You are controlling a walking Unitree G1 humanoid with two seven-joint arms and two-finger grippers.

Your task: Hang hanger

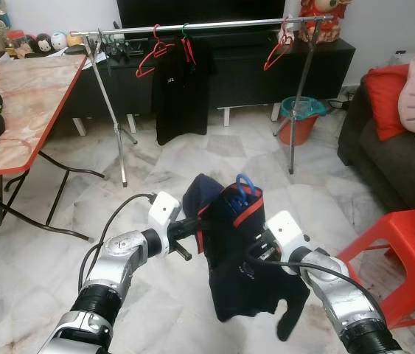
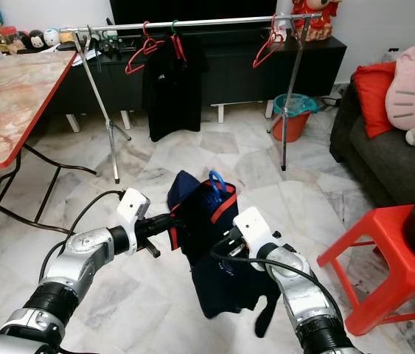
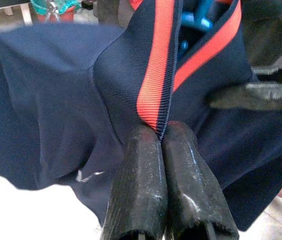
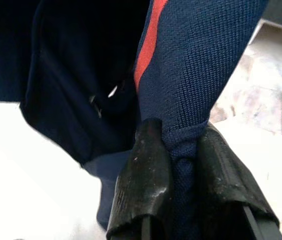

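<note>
A navy polo shirt (image 1: pixel 231 243) on a blue hanger (image 1: pixel 245 186) is pinched by the left claw (image 3: pixel 161 137) and right claw (image 4: pixel 181 137), well short of the garment rail (image 1: pixel 200 26), open floor (image 1: pixel 192 158) between.

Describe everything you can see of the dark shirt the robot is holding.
The navy shirt looks like knit fabric with red-orange trim along its collar. It hangs bunched on a blue hanger above the marble floor. The left gripper pinches the striped collar edge; the right gripper clamps a fold. A sleeve dangles below.
</note>
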